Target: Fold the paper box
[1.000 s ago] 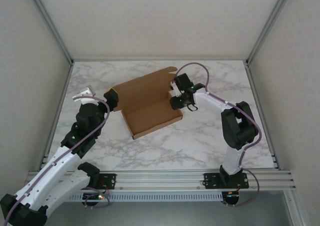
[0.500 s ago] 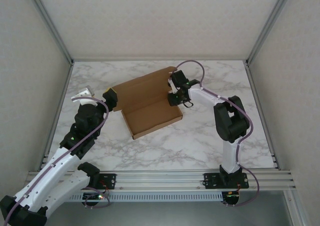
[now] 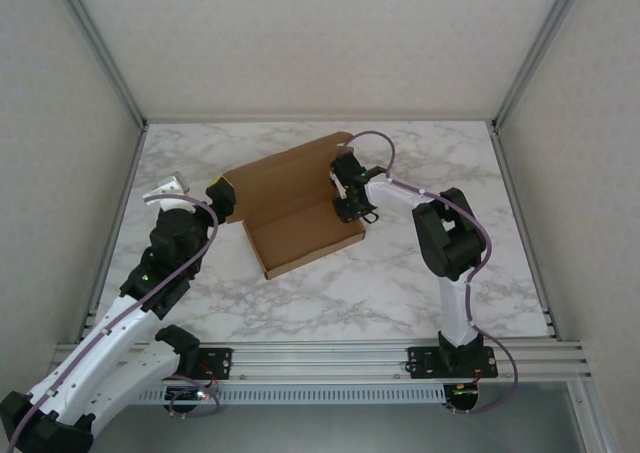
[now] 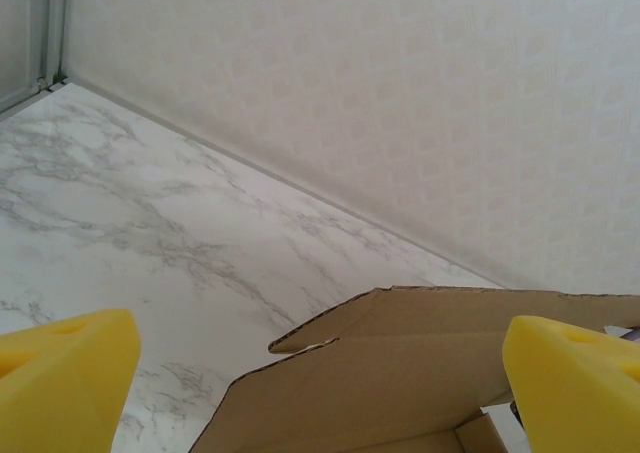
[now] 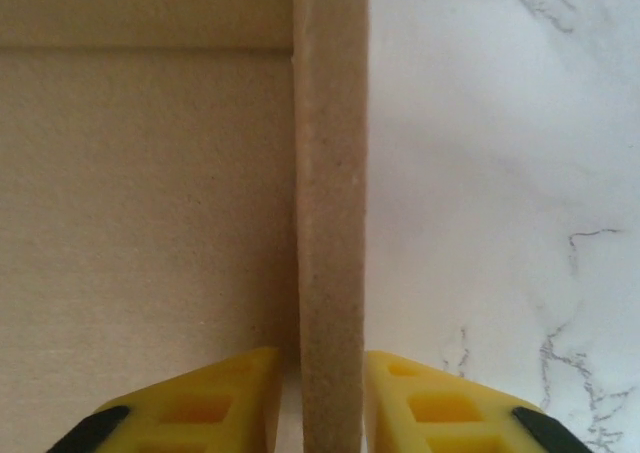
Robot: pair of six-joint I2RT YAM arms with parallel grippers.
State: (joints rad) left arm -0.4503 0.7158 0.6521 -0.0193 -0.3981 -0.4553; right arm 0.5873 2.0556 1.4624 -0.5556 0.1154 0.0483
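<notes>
**Item 1. Paper box** (image 3: 295, 208): brown cardboard, partly folded into a shallow tray with low walls and a taller back panel standing up. It lies on the marble table (image 3: 400, 273) between the two pincers.

**Item 2. Left pincer** (image 4: 320, 383): jaws spread wide, gripping nothing. The box's left end sits just ahead of it, low between the yellow fingers (image 4: 60, 373). Bare table stretches beyond to the wall.

**Item 3. Right pincer** (image 5: 330, 393): jaws drawn narrow, one on each side of the box's upright right-hand wall. The wall's edge runs straight ahead between the fingers (image 5: 440, 403). One pad lies against the cardboard and a thin line of shadow shows at the other. A firm clamp cannot be told. The box floor lies to one side of it and bare table to the other.
</notes>
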